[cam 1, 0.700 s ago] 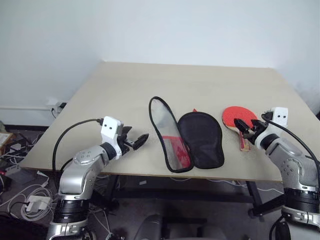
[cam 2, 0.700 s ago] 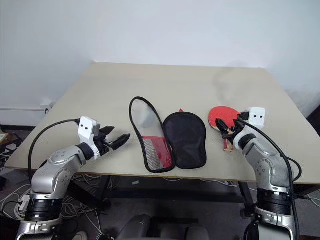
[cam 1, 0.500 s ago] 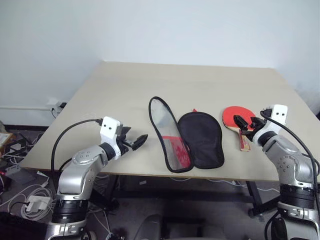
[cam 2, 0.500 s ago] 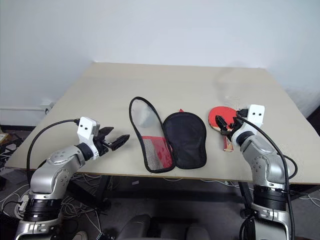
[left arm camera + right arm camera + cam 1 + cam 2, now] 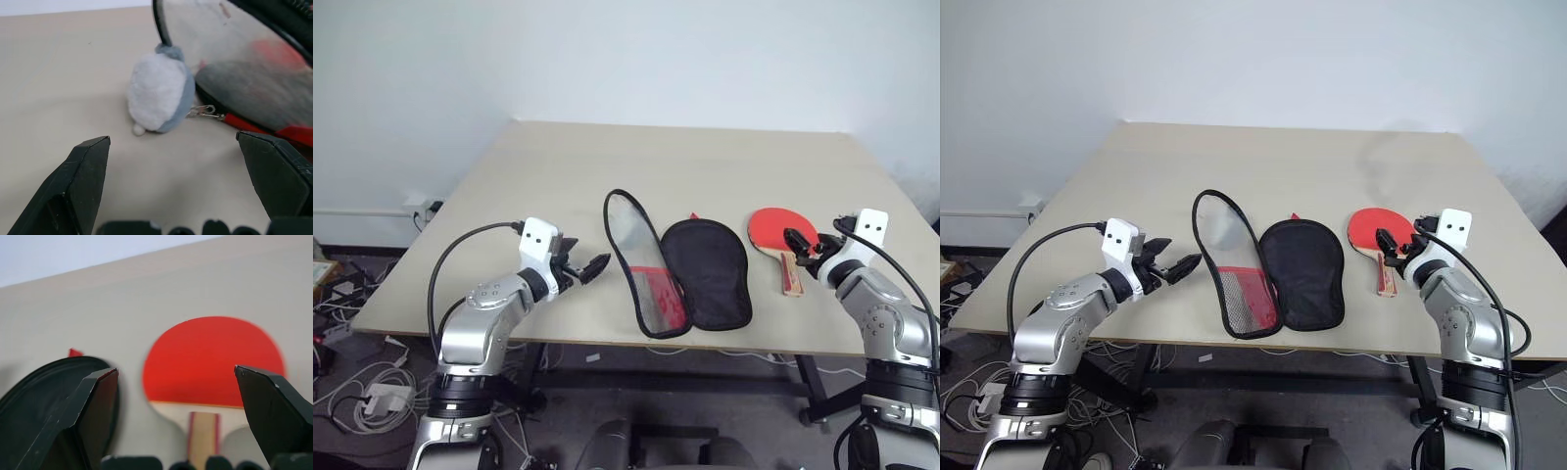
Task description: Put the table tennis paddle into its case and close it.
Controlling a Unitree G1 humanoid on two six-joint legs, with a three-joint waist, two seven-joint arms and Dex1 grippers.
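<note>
Both arms are built of rounded, silvery-grey metal segments joined by black ribbed collars. Each wrist carries a small white box with two dark dots on its face, and a black cable loops from that box back along the arm. The left gripper (image 5: 588,266) and the right gripper (image 5: 800,243) each have two black, wedge-shaped fingers.

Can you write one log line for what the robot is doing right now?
paddle: on table, untouched | case: open | left claw: open, empty | right claw: open, by paddle handle
</note>
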